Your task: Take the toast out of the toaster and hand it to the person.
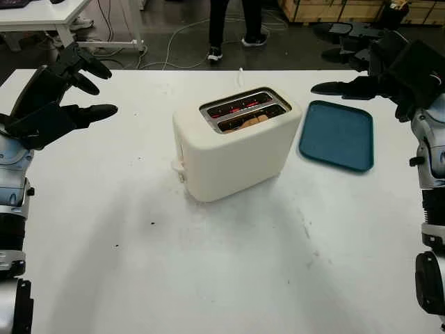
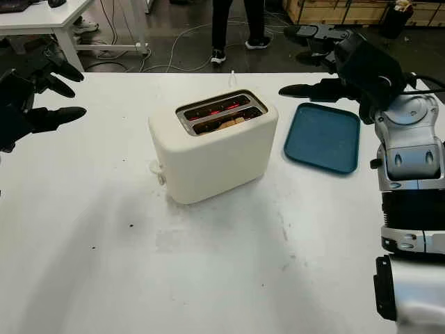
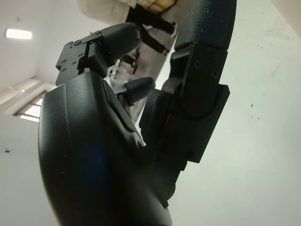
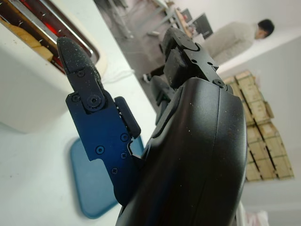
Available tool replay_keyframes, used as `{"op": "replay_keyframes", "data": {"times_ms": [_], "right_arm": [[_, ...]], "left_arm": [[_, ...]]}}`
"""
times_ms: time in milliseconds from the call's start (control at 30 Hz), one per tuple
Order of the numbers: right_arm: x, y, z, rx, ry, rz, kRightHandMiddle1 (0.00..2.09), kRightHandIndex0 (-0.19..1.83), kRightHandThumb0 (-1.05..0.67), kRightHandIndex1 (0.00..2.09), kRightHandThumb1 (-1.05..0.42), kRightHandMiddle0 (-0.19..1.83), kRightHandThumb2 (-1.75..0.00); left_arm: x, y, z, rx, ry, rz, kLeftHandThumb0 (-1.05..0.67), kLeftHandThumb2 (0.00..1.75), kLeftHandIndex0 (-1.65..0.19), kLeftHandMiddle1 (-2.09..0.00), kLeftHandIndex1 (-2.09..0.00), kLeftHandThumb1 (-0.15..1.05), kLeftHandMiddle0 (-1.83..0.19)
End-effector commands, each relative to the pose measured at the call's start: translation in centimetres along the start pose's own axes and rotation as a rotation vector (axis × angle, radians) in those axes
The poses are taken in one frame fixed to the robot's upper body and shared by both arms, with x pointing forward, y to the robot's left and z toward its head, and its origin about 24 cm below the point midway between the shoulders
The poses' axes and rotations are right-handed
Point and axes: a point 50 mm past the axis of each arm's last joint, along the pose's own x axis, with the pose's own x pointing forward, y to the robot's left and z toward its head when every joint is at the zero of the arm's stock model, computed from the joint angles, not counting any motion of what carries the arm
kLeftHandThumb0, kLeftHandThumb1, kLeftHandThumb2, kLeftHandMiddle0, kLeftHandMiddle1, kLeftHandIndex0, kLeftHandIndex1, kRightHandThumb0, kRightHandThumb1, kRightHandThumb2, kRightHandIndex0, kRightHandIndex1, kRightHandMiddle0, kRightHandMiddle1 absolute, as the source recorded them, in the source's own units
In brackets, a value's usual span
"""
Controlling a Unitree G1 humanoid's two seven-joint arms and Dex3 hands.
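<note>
Standing mid-bench, the cream toaster (image 1: 233,142) had both slots facing up, its elements glowing red, and the toast (image 1: 252,121) sat low in the slot nearer the robot, only its top edge showing. Just beside the toaster, toward the robot's right, a blue tray (image 1: 337,136) lay flat on the white bench (image 1: 208,264). The left hand (image 1: 52,97) hovered open above the bench's left edge, well apart from the toaster, holding nothing. The right hand (image 2: 348,62) hung open over the tray's far side, its fingers (image 4: 82,77) extended toward the toaster, likewise holding nothing. A person (image 1: 233,24) stood beyond the bench.
</note>
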Motion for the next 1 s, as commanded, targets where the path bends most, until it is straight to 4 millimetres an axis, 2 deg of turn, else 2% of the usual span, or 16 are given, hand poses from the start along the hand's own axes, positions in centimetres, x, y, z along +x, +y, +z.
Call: {"op": "replay_keyframes", "data": {"times_ms": [0,467,967], "right_arm": [[0.01,-0.10,0.28,0.002,-0.004,-0.006,0.01,0.01,-0.51,0.74,-0.70,0.41,0.00],[0.06,-0.17,0.55,-0.039,-0.012,-0.010,0.01,0.02,-0.51,0.75,-0.70,0.42,0.00],[0.17,-0.12,0.44,-0.008,-0.005,-0.002,0.01,0.00,-0.51,0.76,-0.70,0.42,0.00]], "left_arm": [[-0.19,-0.12,-0.23,-0.021,0.007,0.007,-1.05,0.13,0.00,-1.62,-1.52,0.92,0.00],[-0.06,-0.10,-0.10,-0.014,-0.006,0.008,-1.05,0.14,0.00,-1.62,-1.51,0.92,0.00],[-0.15,-0.06,-0.13,-0.016,0.004,0.006,-1.05,0.15,0.00,-1.62,-1.51,0.92,0.00]]}}
